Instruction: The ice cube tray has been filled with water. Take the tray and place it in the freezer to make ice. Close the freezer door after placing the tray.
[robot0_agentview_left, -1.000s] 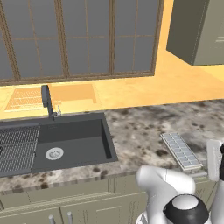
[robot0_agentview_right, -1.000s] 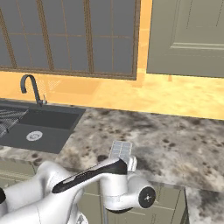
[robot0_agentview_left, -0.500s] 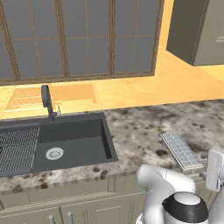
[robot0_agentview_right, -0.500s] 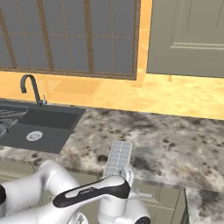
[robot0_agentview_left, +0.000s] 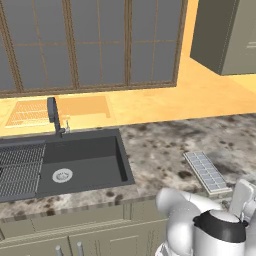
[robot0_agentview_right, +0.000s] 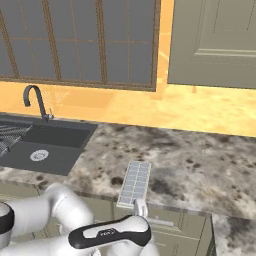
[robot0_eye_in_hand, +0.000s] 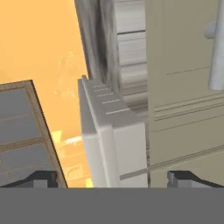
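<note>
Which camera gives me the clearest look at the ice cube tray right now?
The left base view: the ice cube tray lies unobstructed on the counter, cells visible. The right base view shows it foreshortened, arm by its near end; the hand view shows its end edge-on.

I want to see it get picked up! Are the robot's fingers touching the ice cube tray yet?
Apart. In the hand view the ice cube tray stands between the two fingers, with bare space on both sides, so the open gripper has not closed on it.

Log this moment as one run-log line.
phase: reaching for tray | claw: open, straddling near end of ice cube tray, not closed | tray: on counter edge, right of sink
</note>
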